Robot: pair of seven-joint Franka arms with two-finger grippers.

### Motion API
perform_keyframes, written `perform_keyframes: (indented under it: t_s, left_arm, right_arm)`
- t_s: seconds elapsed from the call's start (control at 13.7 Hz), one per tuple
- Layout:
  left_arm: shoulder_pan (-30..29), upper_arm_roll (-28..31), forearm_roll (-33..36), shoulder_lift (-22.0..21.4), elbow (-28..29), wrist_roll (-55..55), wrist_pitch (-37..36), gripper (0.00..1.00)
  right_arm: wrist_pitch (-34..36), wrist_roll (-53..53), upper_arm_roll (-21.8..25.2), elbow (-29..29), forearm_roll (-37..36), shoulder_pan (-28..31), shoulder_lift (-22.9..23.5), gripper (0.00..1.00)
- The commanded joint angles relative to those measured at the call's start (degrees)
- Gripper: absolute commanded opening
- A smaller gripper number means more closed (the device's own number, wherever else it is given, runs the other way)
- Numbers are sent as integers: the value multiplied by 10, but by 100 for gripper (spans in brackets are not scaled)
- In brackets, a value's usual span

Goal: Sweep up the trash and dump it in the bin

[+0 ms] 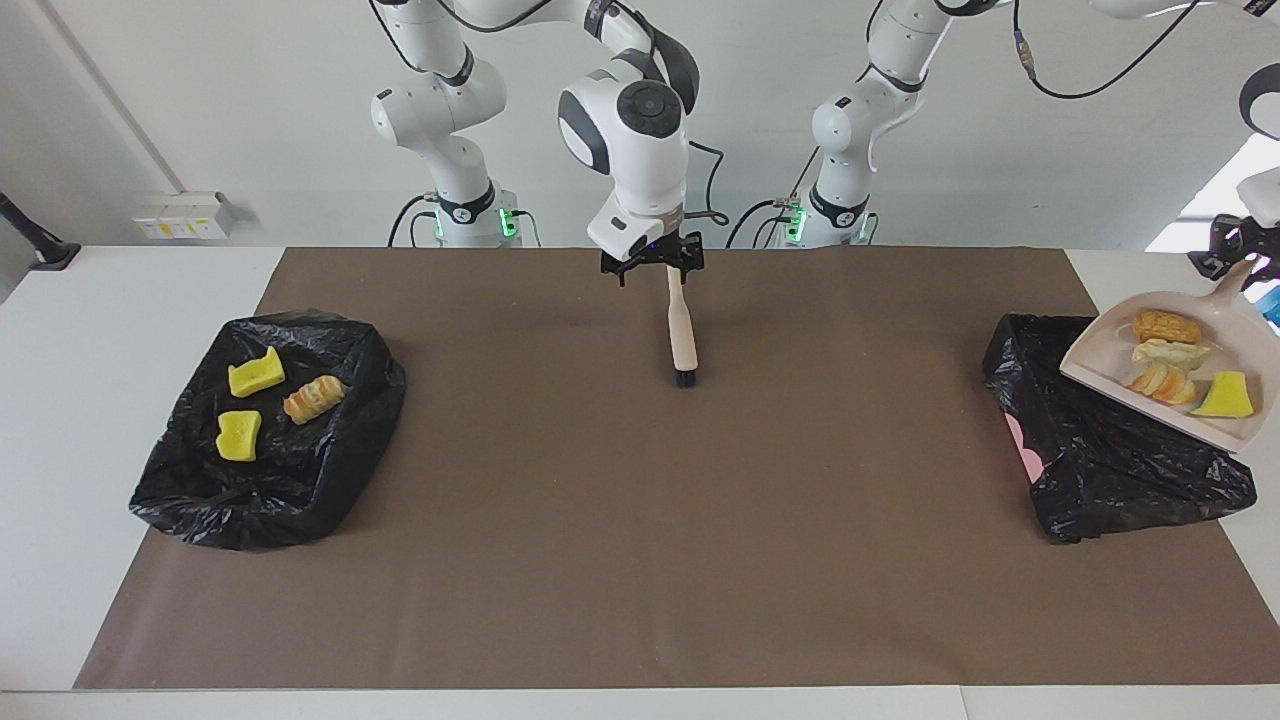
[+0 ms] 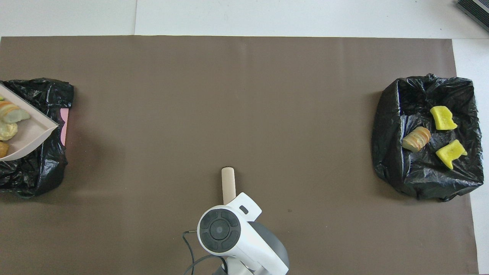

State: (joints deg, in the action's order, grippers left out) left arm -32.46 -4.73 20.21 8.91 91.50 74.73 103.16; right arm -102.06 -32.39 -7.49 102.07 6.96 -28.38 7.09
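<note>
Dustpan (image 1: 1215,335) up over the bag (image 1: 1110,450), no readable labels anywhere
Left gripper (image 1: 1240,262) clamps its handle at 3 o'clock, pan cut off; right gripper (image 1: 655,262) splayed loose above brush (image 1: 682,330)

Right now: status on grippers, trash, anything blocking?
Left gripper shut on dustpan, over black bag. Right gripper open over brush. Four trash pieces in pan. Nothing blocking.

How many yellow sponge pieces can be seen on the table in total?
3. Two lie in the black bag at the right arm's end: one, one. One lies in the dustpan over the other bag.
</note>
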Motion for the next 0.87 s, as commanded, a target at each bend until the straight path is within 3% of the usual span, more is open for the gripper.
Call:
perform_keyframes:
  t_s: [0.0, 0.29, 0.51, 0.8]
  left_arm:
    - [31, 0, 73, -4, 13, 22, 16, 0]
    - [57, -1, 167, -35, 64, 22, 16, 0]
    - [83, -1, 226, -35, 66, 23, 14, 0]
    - [143, -1, 336, -36, 67, 32, 6, 0]
  right_arm:
    - [54, 68, -5, -49, -41, 43, 6, 100]
    - [95, 167, -5, -94, -59, 110, 5, 100]
    - [101, 215, -5, -104, -58, 175, -14, 100]
    - [104, 238, -4, -104, -74, 207, -37, 100]
